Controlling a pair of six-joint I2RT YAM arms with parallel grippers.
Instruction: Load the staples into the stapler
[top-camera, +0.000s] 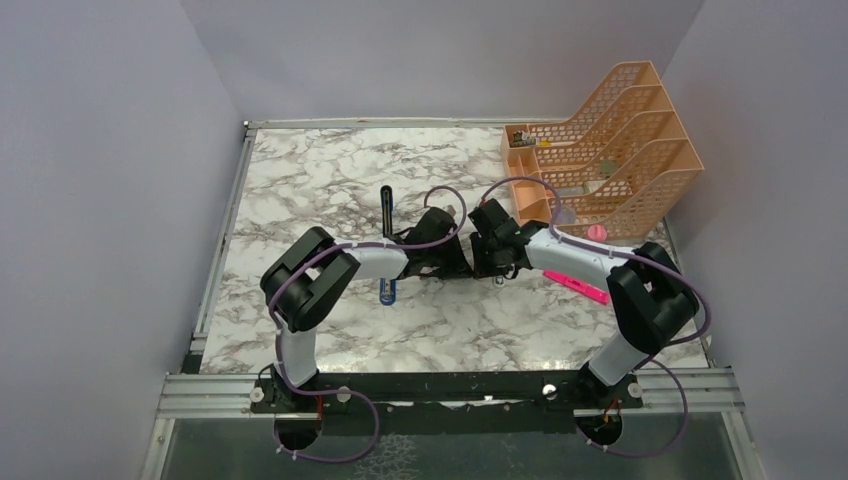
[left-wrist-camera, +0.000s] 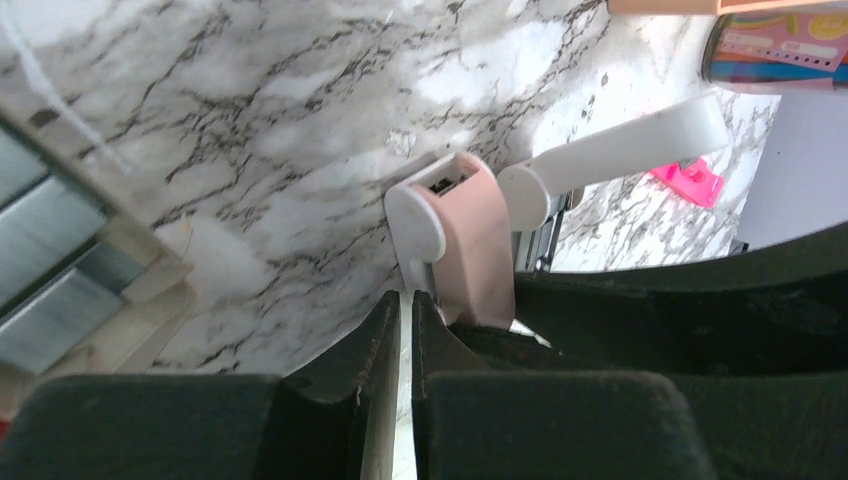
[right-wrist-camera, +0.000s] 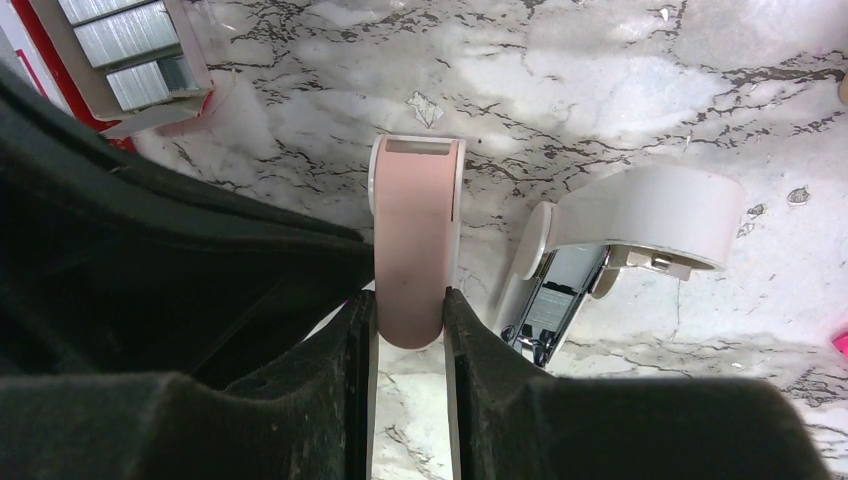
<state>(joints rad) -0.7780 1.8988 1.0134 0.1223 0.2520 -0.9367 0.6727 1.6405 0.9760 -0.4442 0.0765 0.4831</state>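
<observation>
Close under the wrist cameras, right pincer (right-wrist-camera: 410, 305) clenched on the upright pink stapler (right-wrist-camera: 415, 220), the separate opened white stapler's arm and metal channel just beside, left pincer (left-wrist-camera: 406, 305) near-closed with contents unclear, staples (right-wrist-camera: 125, 50) further back on the tabletop (right-wrist-camera: 620, 70).

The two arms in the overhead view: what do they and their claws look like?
The left arm and right arm match: white tube-like links between chunky black joint housings, each trailed by a thin purple cable looping to its base. The left gripper and right gripper each have two broad matte black fingers with flat inner faces.
</observation>
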